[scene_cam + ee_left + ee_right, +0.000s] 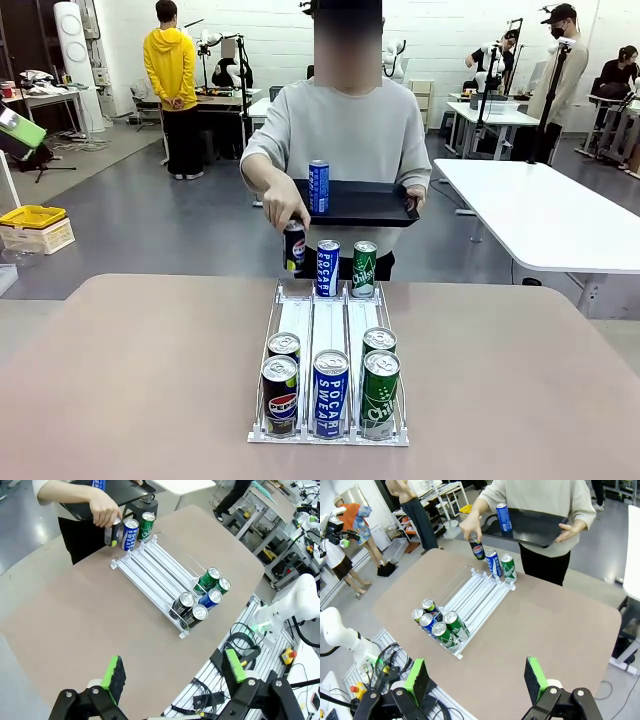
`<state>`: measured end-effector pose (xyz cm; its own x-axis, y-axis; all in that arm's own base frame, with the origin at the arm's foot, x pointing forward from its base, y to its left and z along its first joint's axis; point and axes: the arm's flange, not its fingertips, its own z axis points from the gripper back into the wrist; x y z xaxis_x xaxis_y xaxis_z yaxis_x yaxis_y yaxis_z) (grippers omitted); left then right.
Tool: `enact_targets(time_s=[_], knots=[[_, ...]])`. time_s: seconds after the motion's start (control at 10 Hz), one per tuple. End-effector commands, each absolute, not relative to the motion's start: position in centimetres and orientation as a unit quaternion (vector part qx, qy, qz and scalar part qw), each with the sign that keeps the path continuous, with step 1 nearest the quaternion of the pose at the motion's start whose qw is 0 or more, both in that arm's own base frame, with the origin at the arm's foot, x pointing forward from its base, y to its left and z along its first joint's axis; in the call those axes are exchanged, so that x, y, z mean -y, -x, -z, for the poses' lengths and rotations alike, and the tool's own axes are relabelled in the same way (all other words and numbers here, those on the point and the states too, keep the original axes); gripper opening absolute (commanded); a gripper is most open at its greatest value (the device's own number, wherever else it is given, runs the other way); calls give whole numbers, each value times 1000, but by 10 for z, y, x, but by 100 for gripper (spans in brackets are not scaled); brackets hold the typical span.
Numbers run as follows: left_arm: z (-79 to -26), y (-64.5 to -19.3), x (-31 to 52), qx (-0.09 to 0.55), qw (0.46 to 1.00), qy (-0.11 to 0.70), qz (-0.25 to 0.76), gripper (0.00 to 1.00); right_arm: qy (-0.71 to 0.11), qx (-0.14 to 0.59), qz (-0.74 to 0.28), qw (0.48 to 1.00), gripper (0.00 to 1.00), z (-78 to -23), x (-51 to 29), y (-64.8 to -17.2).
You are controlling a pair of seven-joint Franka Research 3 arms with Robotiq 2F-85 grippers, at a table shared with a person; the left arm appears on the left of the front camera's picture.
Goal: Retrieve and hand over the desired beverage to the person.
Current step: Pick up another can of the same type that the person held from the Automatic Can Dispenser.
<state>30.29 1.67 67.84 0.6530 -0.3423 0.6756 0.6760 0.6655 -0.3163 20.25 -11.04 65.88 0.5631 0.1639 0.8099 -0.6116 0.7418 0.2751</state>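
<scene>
Basically none of the handover looks done yet. The left claw hangs high over the table with its fingers wide apart and nothing between them; the right claw is the same, spread and empty, well away from the drinks.

The person stands at the far side holding a black tray with one tray can upright on it. Their other hand is wrapped round the top of a dark cola can at the far end of the rack; a far blue can and a far green can stand just beside it.

The drinks on the robot's side sit at the rack's near end: the near cola cans in the left lane, the near blue can in the middle, and the near green cans on the right.

Which drink is wanted can't be told from this; it isn't clear whether the hand is placing that cola can or picking it out either. So grabbing a can, lifting it and passing it across all look left to do.
</scene>
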Motion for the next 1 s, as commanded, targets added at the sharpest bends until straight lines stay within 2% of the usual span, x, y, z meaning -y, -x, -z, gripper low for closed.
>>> enact_targets(time_s=[0.0,0.9], knots=[[-681,-305,-18,294,863,284,296,100,-289,409,-242,831,100,-659,109,-203],[-681,-305,-18,294,863,284,296,100,-289,409,-242,831,100,-659,109,-203]])
